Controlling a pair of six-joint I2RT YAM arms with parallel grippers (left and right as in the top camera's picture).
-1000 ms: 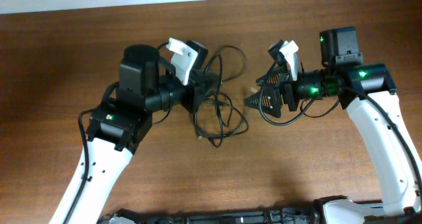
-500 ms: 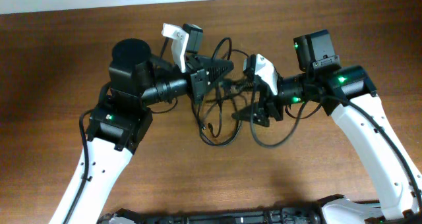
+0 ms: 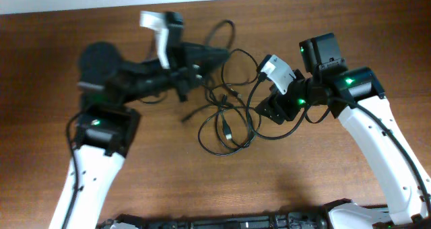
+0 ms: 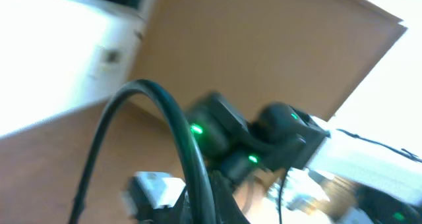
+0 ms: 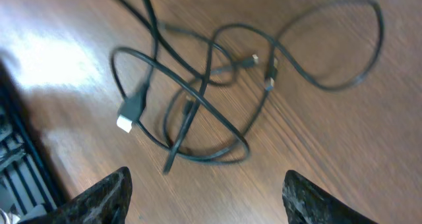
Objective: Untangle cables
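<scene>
My left gripper [image 3: 205, 56] is clamped on a strand of the tangled thin black cables [image 5: 132, 107] – my right gripper [image 5: 211, 191] hangs, fingers apart, over their loops on the brown wooden table [image 3: 303, 178].

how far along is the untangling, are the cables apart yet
Done: nothing is separated. The cables lie crossed in one overlapping bundle of loops on the table. In hand: the left gripper is shut on one strand at the bundle's upper left. The right gripper is open above the loops, holding nothing. Left: pulling every cable free of the others.
</scene>
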